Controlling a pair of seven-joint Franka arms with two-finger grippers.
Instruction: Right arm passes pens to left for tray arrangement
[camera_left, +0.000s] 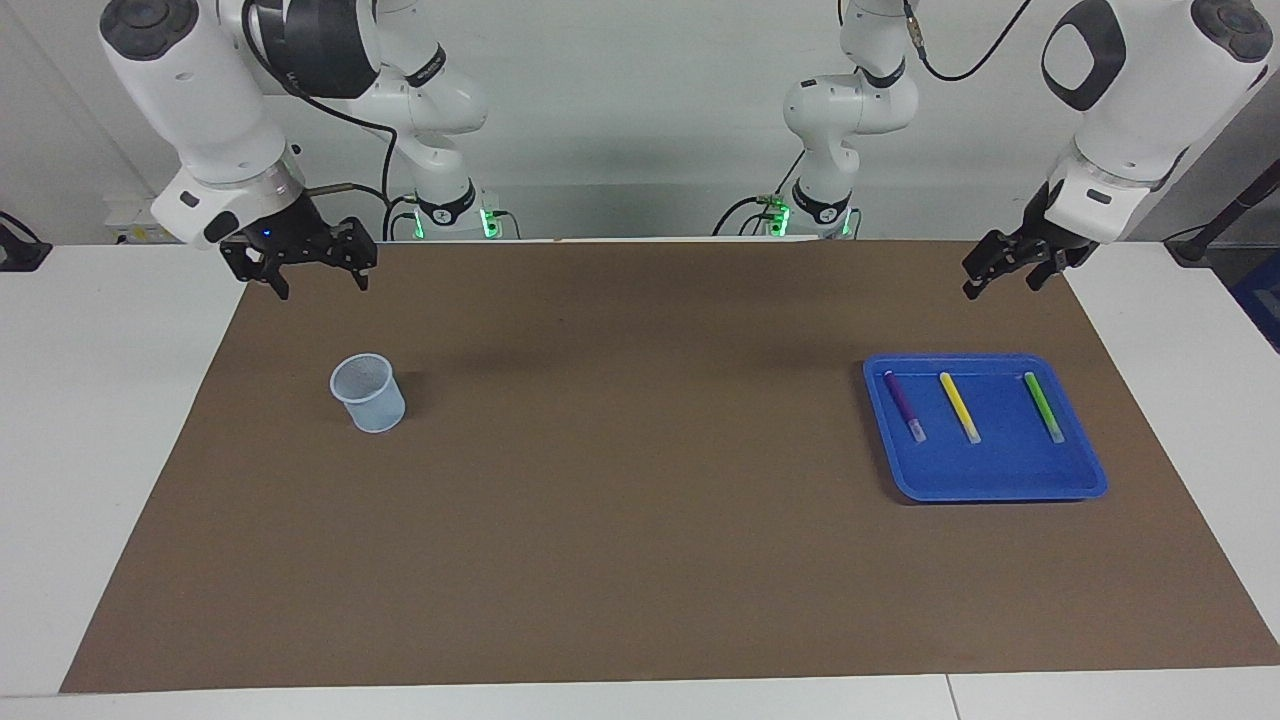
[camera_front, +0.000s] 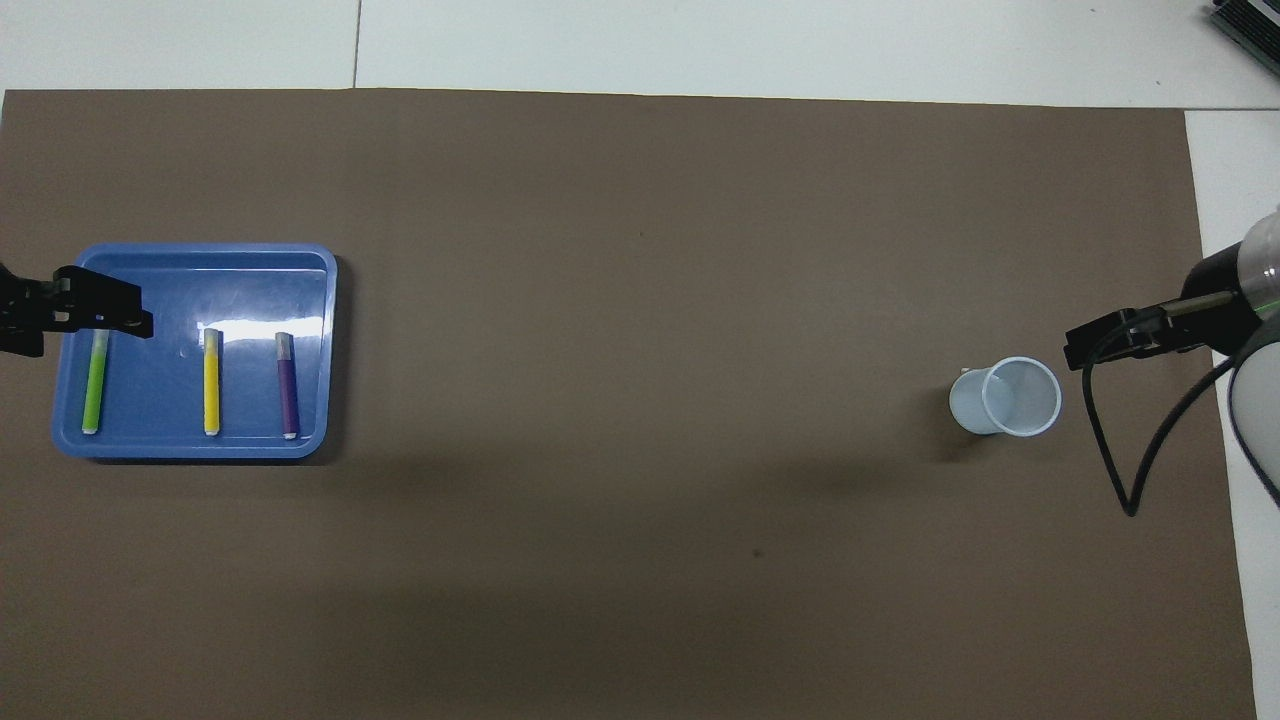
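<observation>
The blue tray (camera_left: 985, 490) lies on the brown mat toward the left arm's end and also shows in the overhead view (camera_front: 190, 265). In it three pens lie side by side and apart: purple (camera_left: 903, 405), yellow (camera_left: 958, 406) and green (camera_left: 1043, 406); the overhead view shows the green (camera_front: 94, 385), yellow (camera_front: 211, 385) and purple (camera_front: 288, 392). My left gripper (camera_left: 1003, 287) hangs open and empty in the air over the mat's edge by the tray; from overhead (camera_front: 120, 310) it covers the tray's corner. My right gripper (camera_left: 320, 285), green light lit, hangs open and empty over the mat's other end (camera_front: 1085, 350).
A small translucent cup (camera_left: 370, 395) stands upright and empty on the mat toward the right arm's end, below the right gripper's side (camera_front: 1010, 398). The right arm's black cable (camera_front: 1125, 470) loops down beside the cup. The brown mat (camera_left: 640, 480) covers the white table.
</observation>
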